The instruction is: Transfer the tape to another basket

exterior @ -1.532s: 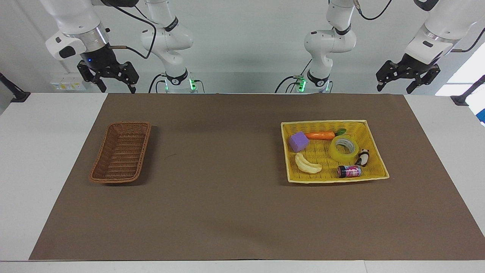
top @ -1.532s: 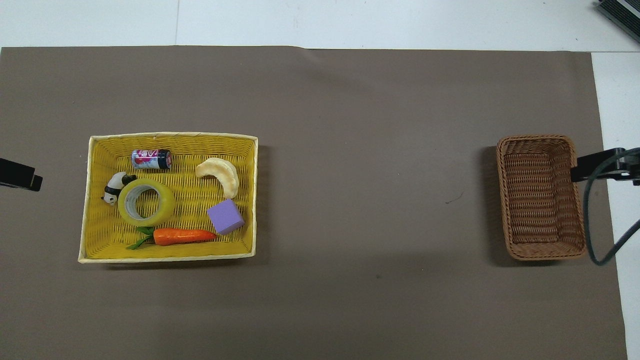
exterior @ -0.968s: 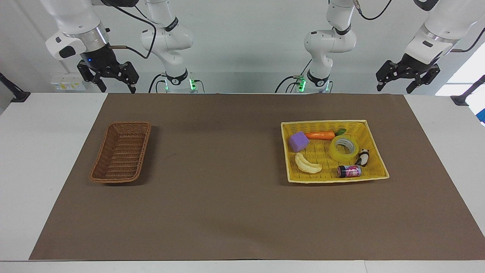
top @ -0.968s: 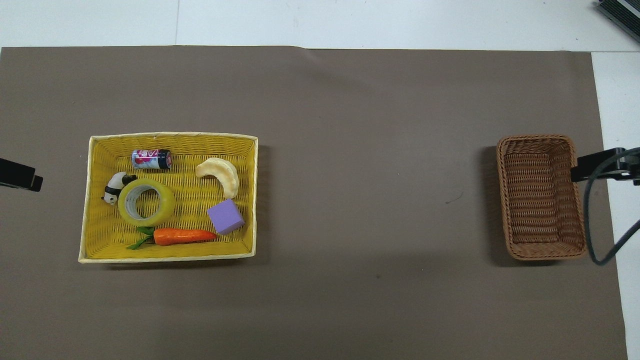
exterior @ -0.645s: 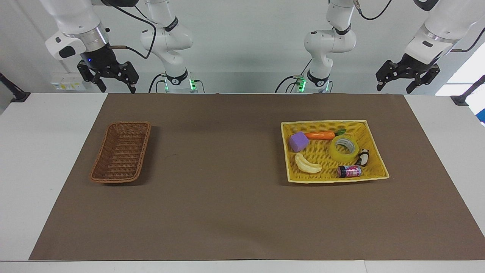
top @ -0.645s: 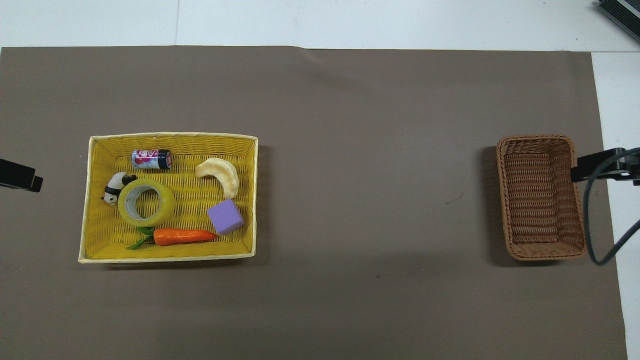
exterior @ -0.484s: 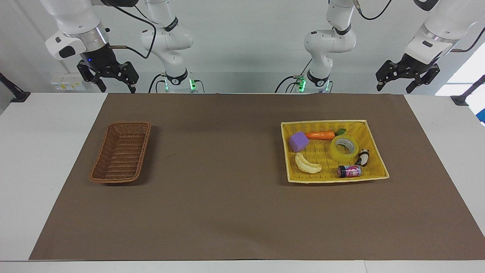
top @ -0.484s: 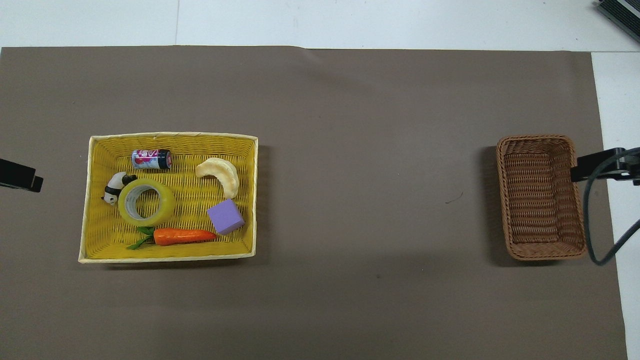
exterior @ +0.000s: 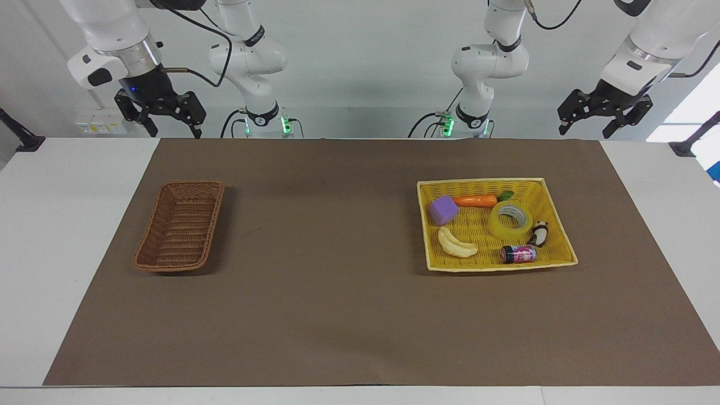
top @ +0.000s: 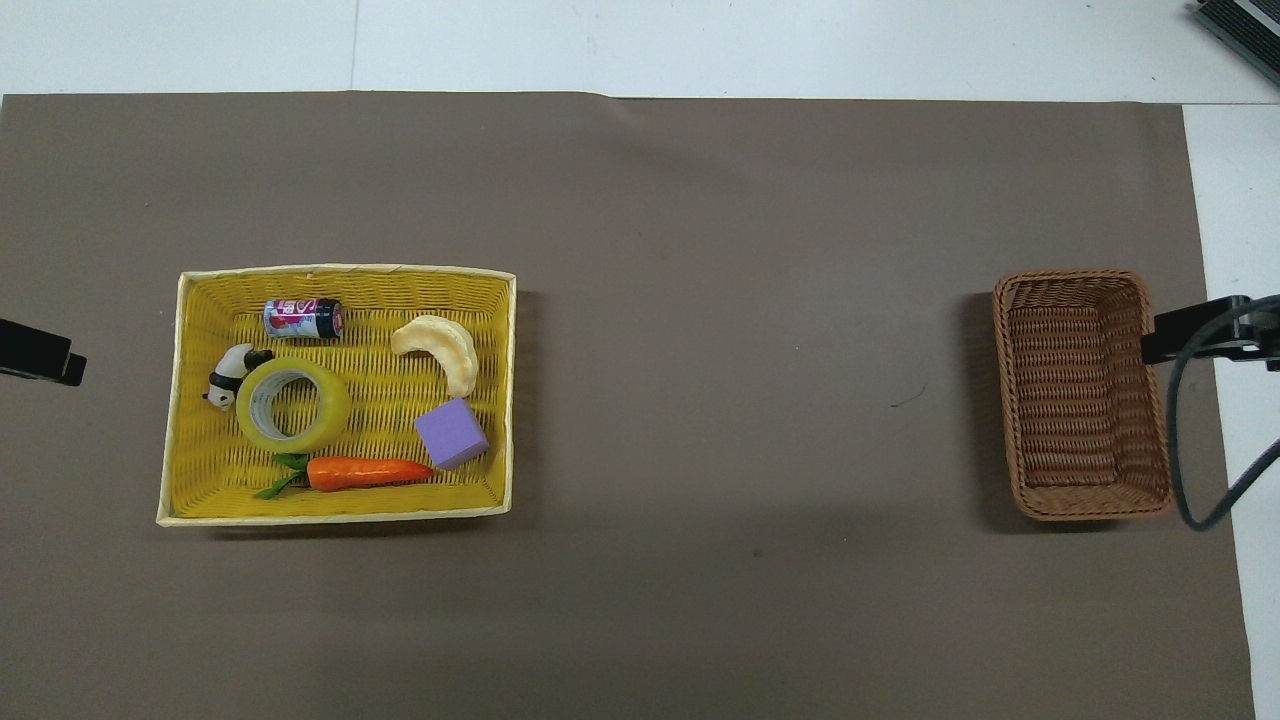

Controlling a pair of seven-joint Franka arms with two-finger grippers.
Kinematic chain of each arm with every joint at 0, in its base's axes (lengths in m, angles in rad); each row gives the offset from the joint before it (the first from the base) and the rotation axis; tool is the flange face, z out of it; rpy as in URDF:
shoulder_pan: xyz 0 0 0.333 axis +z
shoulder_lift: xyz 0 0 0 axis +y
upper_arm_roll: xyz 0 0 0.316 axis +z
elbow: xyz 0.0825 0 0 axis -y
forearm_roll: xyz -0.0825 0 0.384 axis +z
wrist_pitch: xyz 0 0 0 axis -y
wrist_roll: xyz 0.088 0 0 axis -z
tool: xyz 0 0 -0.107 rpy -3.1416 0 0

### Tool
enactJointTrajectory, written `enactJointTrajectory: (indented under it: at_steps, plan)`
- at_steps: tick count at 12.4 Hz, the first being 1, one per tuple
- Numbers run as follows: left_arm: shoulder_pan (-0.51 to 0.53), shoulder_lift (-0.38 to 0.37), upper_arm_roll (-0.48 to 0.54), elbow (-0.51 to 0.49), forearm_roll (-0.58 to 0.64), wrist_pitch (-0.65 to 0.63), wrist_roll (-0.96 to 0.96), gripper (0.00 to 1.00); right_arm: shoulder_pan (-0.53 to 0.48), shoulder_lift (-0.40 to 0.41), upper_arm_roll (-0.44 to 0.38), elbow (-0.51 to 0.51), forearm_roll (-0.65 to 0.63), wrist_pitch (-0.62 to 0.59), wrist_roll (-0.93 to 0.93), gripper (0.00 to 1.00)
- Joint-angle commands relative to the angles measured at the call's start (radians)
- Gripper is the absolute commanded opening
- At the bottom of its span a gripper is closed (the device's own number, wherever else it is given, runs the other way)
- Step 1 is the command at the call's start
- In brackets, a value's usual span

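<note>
Over the right arm's end of the worktop: the right gripper [exterior: 169, 130] hangs high above the edge at its own end, fingers spread and holding nothing; this arm waits.
Basket: the dark wicker basket [exterior: 194, 183] lies on the brown mat [exterior: 337, 253] toward the right arm's end, with nothing in it.
Yellow tray: the yellow tray [exterior: 478, 181] sits toward the left arm's end, well apart from the basket. It holds a purple cube [exterior: 443, 210], a carrot [exterior: 475, 201], a banana [exterior: 457, 243], a small can [exterior: 518, 254] and a panda figure [exterior: 540, 232].
Tape: the tape [exterior: 506, 233] lies flat in the tray with its core opening upward. The carrot's leaves are just beside it on the side nearer the robots. The panda figure is against it or just beside it toward the left arm's end, and the can lies near it, farther from the robots.
Left gripper: the left gripper [exterior: 585, 133] hangs high over the worktop edge at its own end, fingers spread, empty and well apart from the tape.
Step in hand: by my reading nothing has begun; the reach for the tape is yet to start.
Next move: the left arm looks best placed. It would need to come over the tray and lower with one finger inside the core and one outside the wall. The side facing the cube and banana looks free, away from the panda figure and the carrot leaves.
</note>
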Motion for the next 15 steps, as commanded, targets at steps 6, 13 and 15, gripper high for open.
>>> enactJointTrajectory:
  at_steps: [6,13,15]
  plan:
    - [-0.004,-0.029,0.002,-0.030,0.006,-0.010,0.015,1.00,-0.012,-0.003,0.002,0.000,0.020,-0.009,0.001,1.00]
    - [-0.001,-0.056,0.002,-0.068,0.006,-0.001,0.009,1.00,-0.012,-0.003,0.002,0.000,0.020,-0.009,0.001,1.00]
    - [-0.001,-0.061,0.003,-0.085,0.006,0.012,0.018,1.00,-0.012,-0.003,0.002,0.000,0.020,-0.009,0.001,1.00]
